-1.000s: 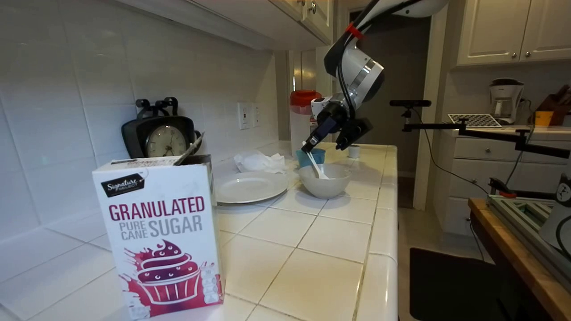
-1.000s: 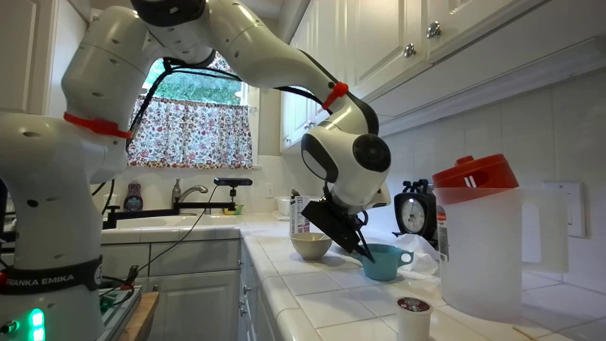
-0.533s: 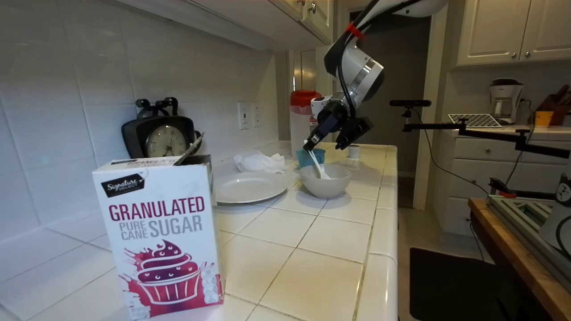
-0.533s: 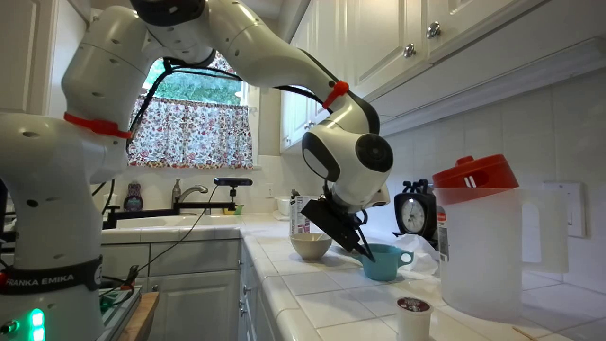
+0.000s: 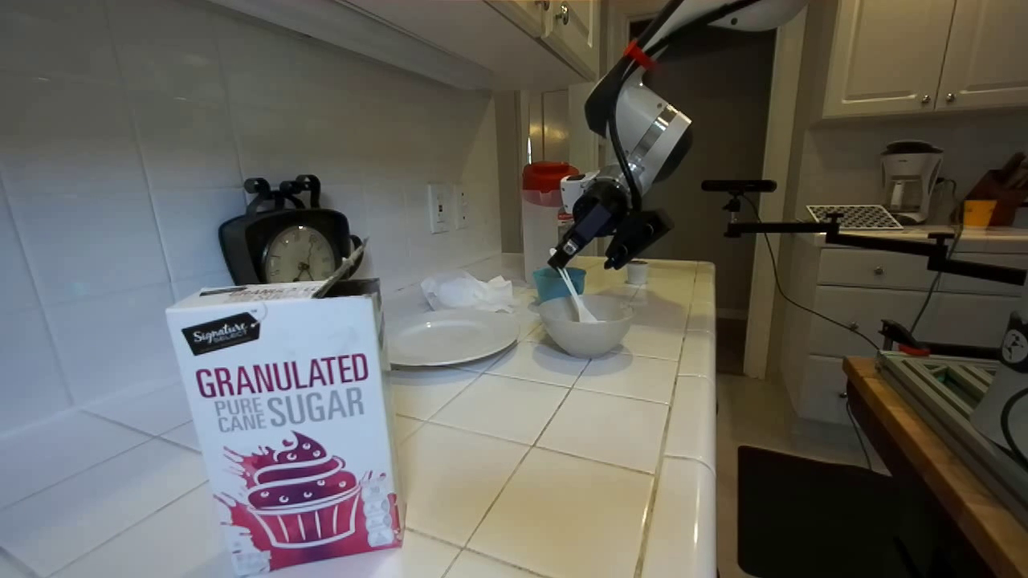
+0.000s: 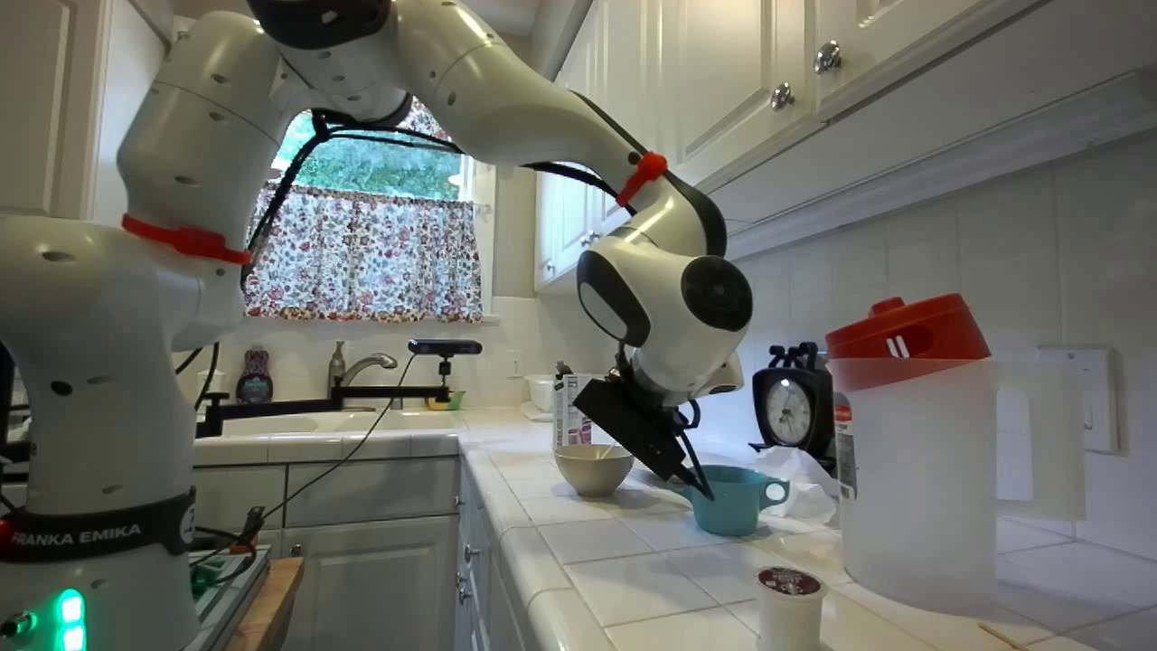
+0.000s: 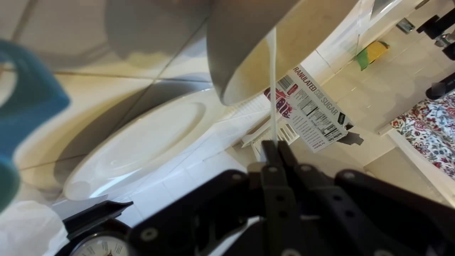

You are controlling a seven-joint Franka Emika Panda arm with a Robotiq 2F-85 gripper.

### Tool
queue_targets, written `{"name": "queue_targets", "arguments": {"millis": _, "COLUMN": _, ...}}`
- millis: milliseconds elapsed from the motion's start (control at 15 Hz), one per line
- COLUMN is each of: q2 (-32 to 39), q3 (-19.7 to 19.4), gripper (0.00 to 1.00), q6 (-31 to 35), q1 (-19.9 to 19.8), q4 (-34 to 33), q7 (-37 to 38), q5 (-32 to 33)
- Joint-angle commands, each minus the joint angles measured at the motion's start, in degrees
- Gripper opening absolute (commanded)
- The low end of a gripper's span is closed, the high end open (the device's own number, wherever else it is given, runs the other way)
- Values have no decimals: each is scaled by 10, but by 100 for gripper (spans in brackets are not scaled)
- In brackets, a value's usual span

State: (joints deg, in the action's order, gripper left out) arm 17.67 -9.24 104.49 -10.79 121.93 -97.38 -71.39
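Your gripper (image 7: 277,147) has its two fingers pressed together at the tips, clamped on the thin handle of the white spoon (image 7: 273,89). The spoon's far end sits inside the pale bowl (image 5: 586,341) on the tiled counter (image 5: 554,498); whether its head touches the bottom, you cannot tell from these views. In an exterior view its long axis slants steeply, from your fingertips at upper left down to the broader head at lower right, so the handle leans toward the wall (image 5: 120,265) and the head points down toward the counter's front edge. A short white bit shows just above the fingertip there. From the wrist you see the handle as a narrow strip, running almost straight up the picture, roughly in line with your fingers, into the bowl's mouth. Near your gripper is the turquoise mug (image 6: 728,511): your fingertips cross in front of it in an exterior view, while the wrist view puts it at the left edge, apart from the spoon. The white plate (image 5: 450,337) lies beside the bowl on the wall side, with crumpled white paper (image 5: 467,291) near it. The sugar box (image 5: 289,417) stands upright beyond the plate, its top flap raised, and the clock (image 5: 301,255) is near the wall. Across the mug from the bowl stand the red-lidded pitcher (image 6: 917,488) and a small white cup (image 6: 789,619).
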Motion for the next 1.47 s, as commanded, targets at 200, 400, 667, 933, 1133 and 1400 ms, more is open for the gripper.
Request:
{"name": "queue_targets", "arguments": {"millis": 200, "q2": -1, "q3": -4, "gripper": 1, "q6": -20, "q1": -9, "q4": -5, "q7": -5, "q5": 7}}
{"name": "queue_targets", "arguments": {"millis": 400, "q2": 0, "q3": -6, "gripper": 1, "q6": -32, "q1": -13, "q4": -8, "q7": -6, "q5": 4}}
{"name": "queue_targets", "arguments": {"millis": 667, "q2": -1, "q3": -8, "gripper": 1, "q6": -28, "q1": -13, "q4": -7, "q7": -5, "q5": 3}}
{"name": "queue_targets", "arguments": {"millis": 933, "q2": -12, "q3": -9, "gripper": 1, "q6": 2, "q1": -10, "q4": 0, "q7": -11, "q5": -5}}
{"name": "queue_targets", "arguments": {"millis": 1133, "q2": -23, "q3": -8, "gripper": 1, "q6": 31, "q1": -6, "q4": 3, "q7": -17, "q5": -8}}
{"name": "queue_targets", "arguments": {"millis": 1400, "q2": -33, "q3": -2, "gripper": 1, "q6": 66, "q1": 1, "q4": 4, "q7": -18, "q5": -5}}
